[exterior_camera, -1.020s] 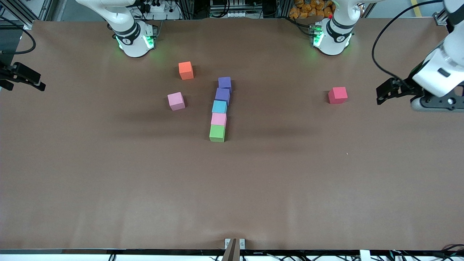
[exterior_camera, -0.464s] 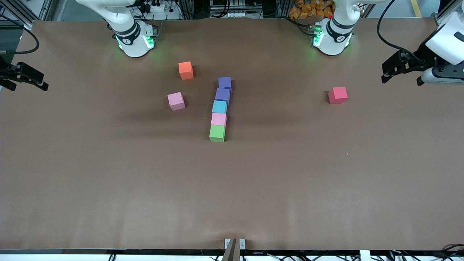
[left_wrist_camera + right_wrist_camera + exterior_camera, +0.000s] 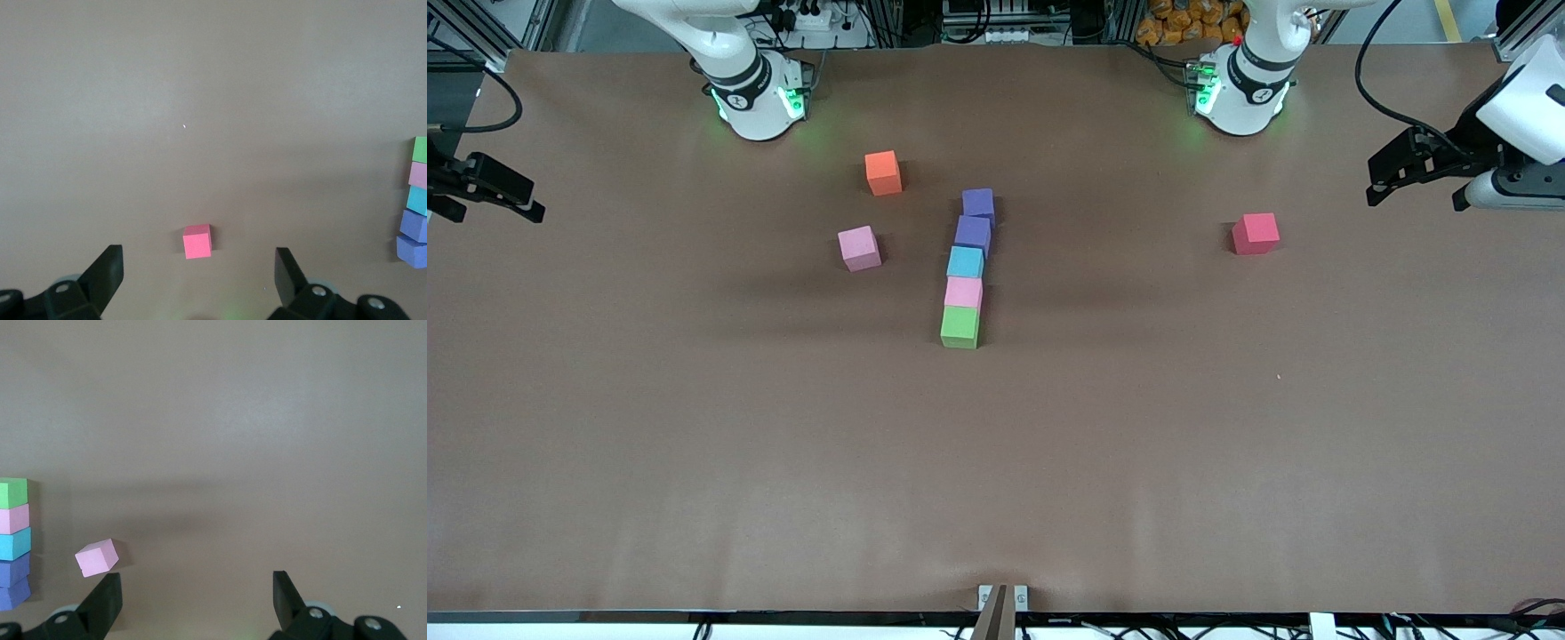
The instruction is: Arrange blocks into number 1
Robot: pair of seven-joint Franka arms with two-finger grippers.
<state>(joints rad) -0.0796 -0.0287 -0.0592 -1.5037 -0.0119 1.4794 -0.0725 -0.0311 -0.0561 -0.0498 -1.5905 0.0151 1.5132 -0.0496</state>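
Note:
Five blocks form a touching line at the table's middle: green (image 3: 959, 326) nearest the front camera, then pink (image 3: 963, 292), blue (image 3: 965, 262) and two purple (image 3: 973, 234) (image 3: 978, 206). A loose pink block (image 3: 859, 248) and an orange block (image 3: 883, 172) lie apart toward the right arm's end. A red block (image 3: 1256, 233) sits alone toward the left arm's end. My left gripper (image 3: 1405, 167) hangs open and empty over that end; its wrist view shows the red block (image 3: 197, 241) below it. My right gripper (image 3: 489, 191) hangs open and empty over the other end, with the loose pink block (image 3: 97, 557) in its view.
The brown table cover (image 3: 996, 462) is bare over its whole half nearer the front camera. The two arm bases (image 3: 756, 93) (image 3: 1240, 89) stand along the edge farthest from the camera. A small mount (image 3: 1002, 597) sits at the near edge.
My left gripper has risen and drawn back toward the table's left-arm end. The right gripper shifted only slightly. No block has moved.

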